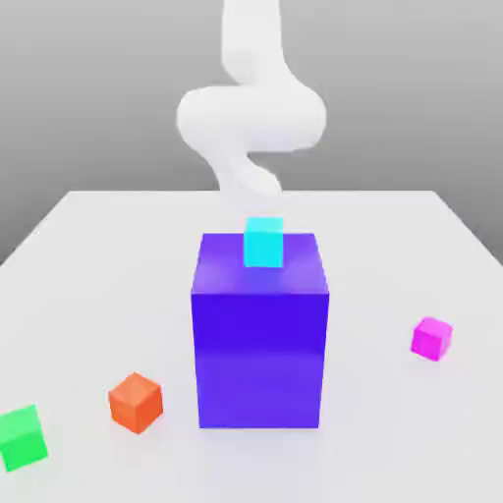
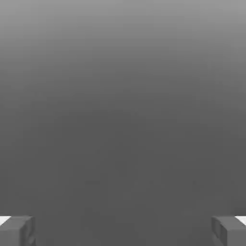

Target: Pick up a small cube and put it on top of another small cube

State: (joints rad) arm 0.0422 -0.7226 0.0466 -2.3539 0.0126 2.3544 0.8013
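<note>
**Fingers spread wide and empty; pink cube alone on the counter**

Fingers [image 2: 123, 230]: in the hand view the two grey fingertips [image 2: 17, 230] sit at opposite edges, as far apart as they go, with plain grey surface between them. Nothing is held.

Nearest in the exterior view: a green cube [image 1: 22, 437] at the exterior view's left edge, resting on the white counter [image 1: 393, 422]. Just beyond it and a little to the exterior view's right, an orange cube [image 1: 136, 401], turned corner-on, apart from the green one.

Middle ground: a big blue-purple block [image 1: 260, 354] stands upright near the centre of the counter. A cyan cube [image 1: 263, 242] sits on its top face, toward the far edge.

The small magenta-pink cube [image 1: 431, 338] lies on the counter to the exterior view's right of the block, well apart from it and from every other cube. Slightly tilted as seen; nothing touches it.

Farthest: the white arm [image 1: 251, 118] rises behind the block, curling above the cyan cube. Its lower end drops out of sight above that cube.
</note>
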